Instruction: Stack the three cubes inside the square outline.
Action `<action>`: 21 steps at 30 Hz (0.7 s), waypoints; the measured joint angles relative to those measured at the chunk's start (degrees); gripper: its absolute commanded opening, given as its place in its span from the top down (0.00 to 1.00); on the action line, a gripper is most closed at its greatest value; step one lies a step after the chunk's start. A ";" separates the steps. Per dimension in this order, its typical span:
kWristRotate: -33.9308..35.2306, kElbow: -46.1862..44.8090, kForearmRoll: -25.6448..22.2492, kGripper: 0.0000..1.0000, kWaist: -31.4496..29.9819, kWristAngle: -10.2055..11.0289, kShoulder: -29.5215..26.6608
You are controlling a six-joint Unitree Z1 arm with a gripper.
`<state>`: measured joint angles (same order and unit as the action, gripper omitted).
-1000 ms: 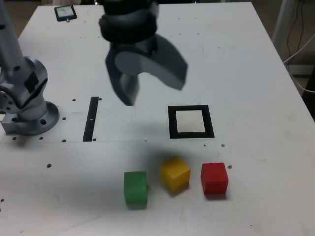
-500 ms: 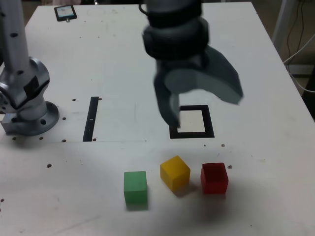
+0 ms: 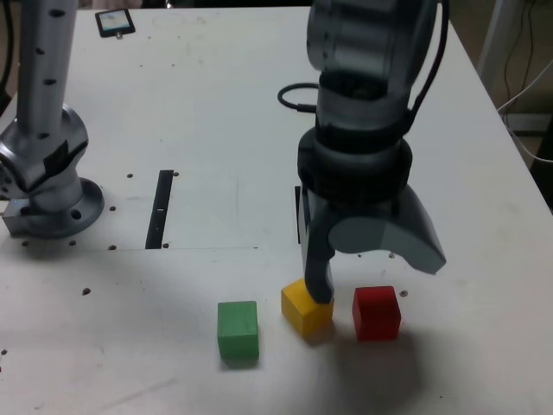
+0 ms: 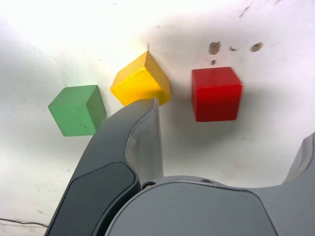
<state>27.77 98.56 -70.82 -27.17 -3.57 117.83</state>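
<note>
Hand hangs spread wide, gripping nothing, low over the row of 3 cubes — red cube sits below its jaws (yellow cube just outside 1).

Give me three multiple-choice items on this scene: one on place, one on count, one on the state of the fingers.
1. In the exterior view, which cube lies between the other two?
A. green cube
B. yellow cube
C. red cube

2. How many cubes rest on the table?
A. one
B. two
C. three

3. The gripper's fingers are:
A. spread open, holding nothing
B. shut on a cube
C. out of view

Answers:
1 B: the yellow cube lies between the green cube and the red cube.
2 C: all three sit apart on the table.
3 A: the gripper has its fingers wide apart over the cubes.
</note>
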 measured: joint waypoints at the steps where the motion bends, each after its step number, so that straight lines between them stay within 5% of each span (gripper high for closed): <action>1: 0.25 0.05 0.00 0.02 -0.15 -0.11 0.19; 21: 0.96 1.36 4.17 0.09 -0.68 -1.07 5.60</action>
<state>28.73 99.92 -66.65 -27.85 -4.64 123.43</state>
